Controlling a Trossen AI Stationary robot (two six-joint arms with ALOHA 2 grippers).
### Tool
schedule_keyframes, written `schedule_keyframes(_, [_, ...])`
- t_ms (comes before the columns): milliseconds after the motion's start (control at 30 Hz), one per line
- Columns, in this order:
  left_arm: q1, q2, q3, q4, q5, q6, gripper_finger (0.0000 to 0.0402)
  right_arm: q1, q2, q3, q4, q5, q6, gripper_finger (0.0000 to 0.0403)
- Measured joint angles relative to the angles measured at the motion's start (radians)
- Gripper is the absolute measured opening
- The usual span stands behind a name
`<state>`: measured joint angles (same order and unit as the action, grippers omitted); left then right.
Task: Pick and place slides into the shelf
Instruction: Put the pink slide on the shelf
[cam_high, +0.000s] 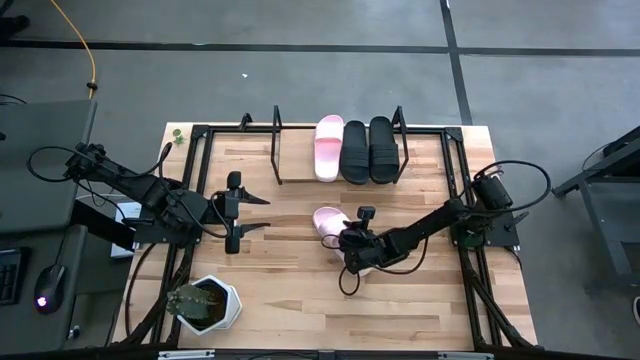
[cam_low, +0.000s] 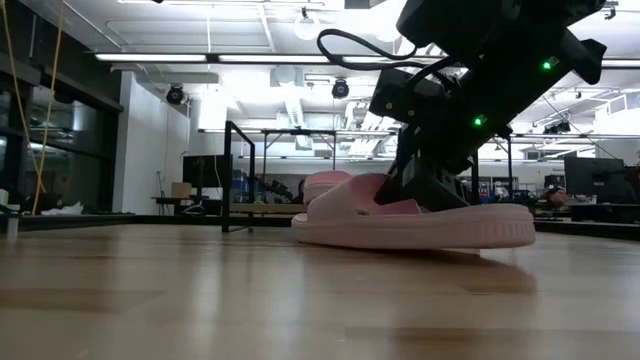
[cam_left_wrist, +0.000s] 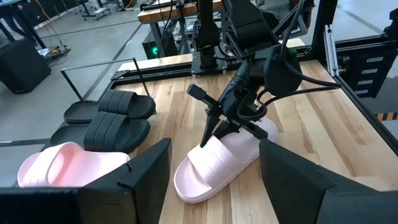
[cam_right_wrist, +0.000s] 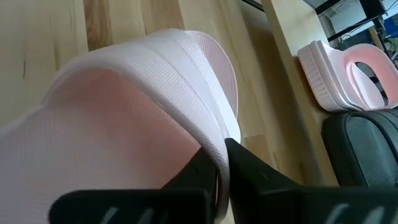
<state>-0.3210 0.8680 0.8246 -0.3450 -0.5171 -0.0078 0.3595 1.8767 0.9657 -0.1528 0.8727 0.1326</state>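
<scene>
Item, as I see it: right gripper (cam_high: 352, 243) closed on the strap of a pink slide (cam_high: 330, 222) lying mid-table. Shelf (cam_high: 300, 165) holds one pink and two black slides. Left gripper (cam_high: 262, 213) open, idle at table left.

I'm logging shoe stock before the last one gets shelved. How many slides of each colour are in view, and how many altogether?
Pale pink slides: 2, one on the shelf, one on the table with the right gripper shut on its strap.
Black slides: 2, both on the shelf.
Total: 4 slides.
</scene>
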Motion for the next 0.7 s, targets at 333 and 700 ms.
schedule_keyframes(333, [0.0, 0.0, 0.0, 0.0, 0.0, 0.0, 0.0225, -0.015, 0.0, 0.001, 0.022, 0.043, -0.054, 0.0002])
schedule_keyframes(700, [0.0, 0.0, 0.0, -0.001, 0.0, 0.0, 0.0225, -0.048, 0.0, 0.141, -0.031, 0.065, -0.146, 0.0001])
